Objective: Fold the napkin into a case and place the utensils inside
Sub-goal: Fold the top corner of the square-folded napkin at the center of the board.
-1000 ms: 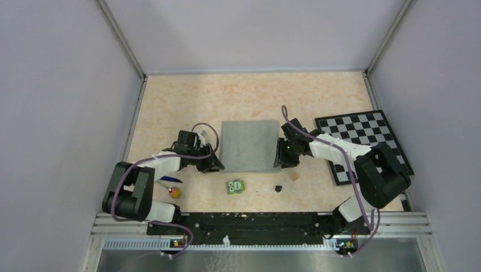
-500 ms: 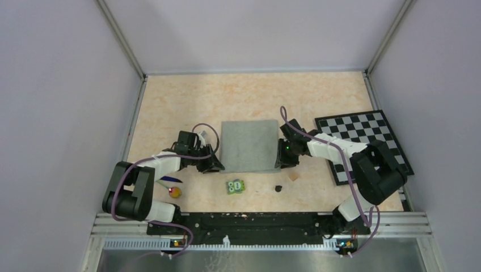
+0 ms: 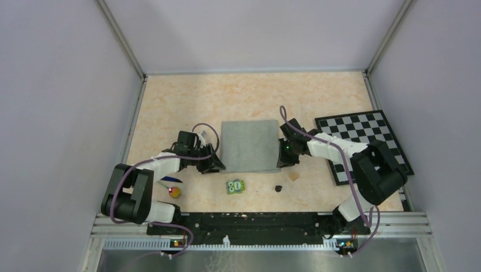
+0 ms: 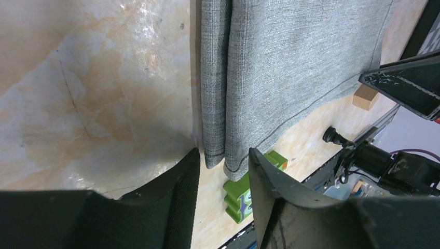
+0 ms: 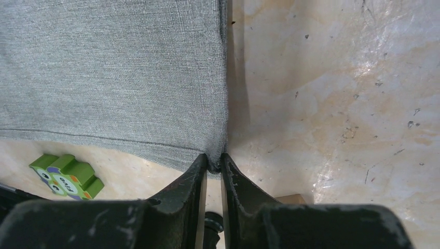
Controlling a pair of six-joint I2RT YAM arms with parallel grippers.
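Your right gripper (image 5: 211,162) is pinched almost closed on the near right corner of the napkin (image 3: 249,144), with the cloth caught between its tips. Your left gripper (image 4: 223,168) stands parted at the near left corner. The doubled cloth edge reaches into the gap, and you cannot tell whether it touches either finger. The one napkin lies flat in mid-table between the two grippers. Just nearer than its near edge sit one green owl block (image 3: 236,186), one small dark piece (image 3: 278,187) too small to identify, and one tan cube (image 3: 293,176). The two utensils lie by the left arm, apart from the cloth: the blue utensil (image 3: 169,180), partly hidden under the arm, and the yellow-headed utensil (image 3: 176,192). One checkerboard mat (image 3: 363,133) lies at the right, its near part covered by the right arm.
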